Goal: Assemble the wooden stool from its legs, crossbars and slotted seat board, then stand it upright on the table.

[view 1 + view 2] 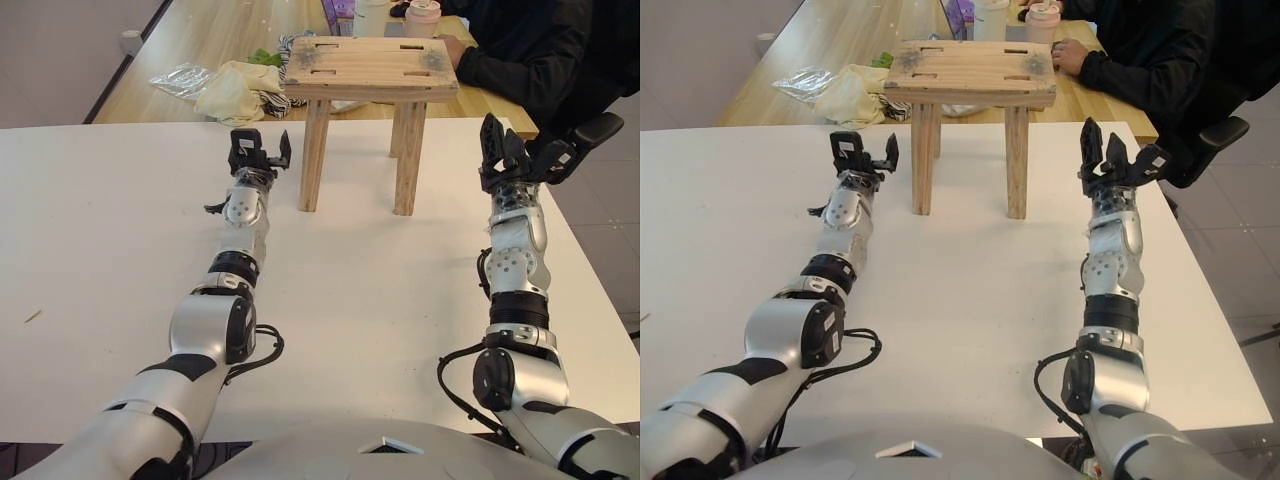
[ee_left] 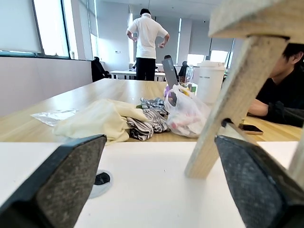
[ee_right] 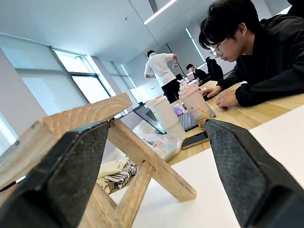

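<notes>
Standing upright near the far edge of the white bench [image 1: 100,220] is the assembled wooden stool [image 1: 370,68]. The left tool [image 1: 262,150] is just beside its front left leg [image 1: 314,155], the right tool [image 1: 503,145] farther off; both gape empty.

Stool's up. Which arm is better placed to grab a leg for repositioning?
Left, probably: the left end effector, open, sits close beside the stool at its front leg; the right end effector, also open, stands farther off to the side.
</notes>
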